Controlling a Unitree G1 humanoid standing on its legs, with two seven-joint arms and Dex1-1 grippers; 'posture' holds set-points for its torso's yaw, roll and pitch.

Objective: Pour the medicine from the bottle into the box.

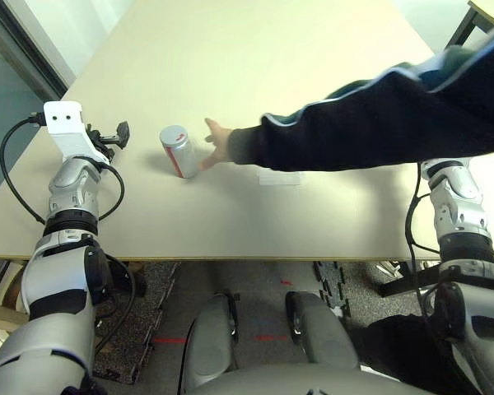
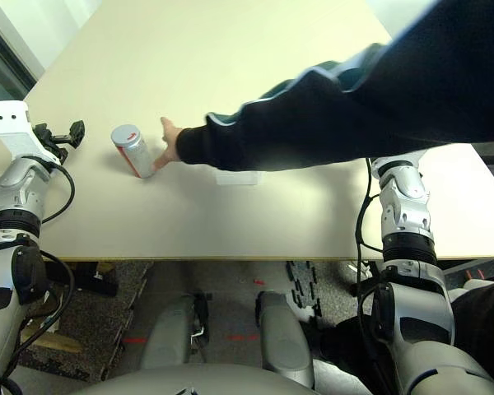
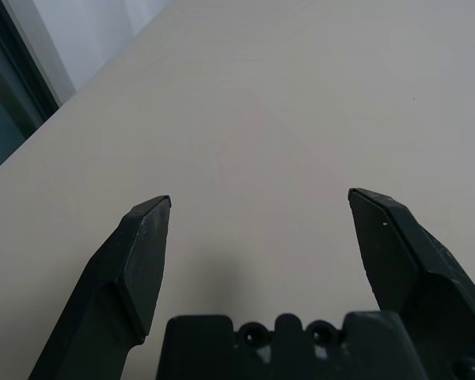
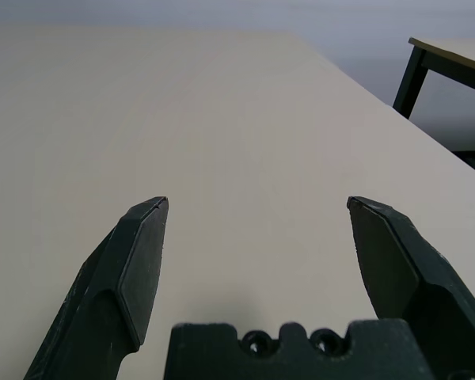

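Left eye view: bottle (image 1: pixel 177 151) stands centre-left, right of the spread-jawed left gripper (image 3: pixel 257 237); right gripper (image 4: pixel 257 237) also gapes, nothing between.

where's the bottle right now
In the head views the bottle stands capped on the table, left of centre, with a person's hand at its right side and the left pincer off to its left.

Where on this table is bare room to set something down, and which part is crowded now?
The far half of the table, beyond the person's sleeve, is bare, as is the near strip in front of the bottle and the clear box. The middle is crowded: the person's hand touches the bottle, and the sleeve crosses above the box.
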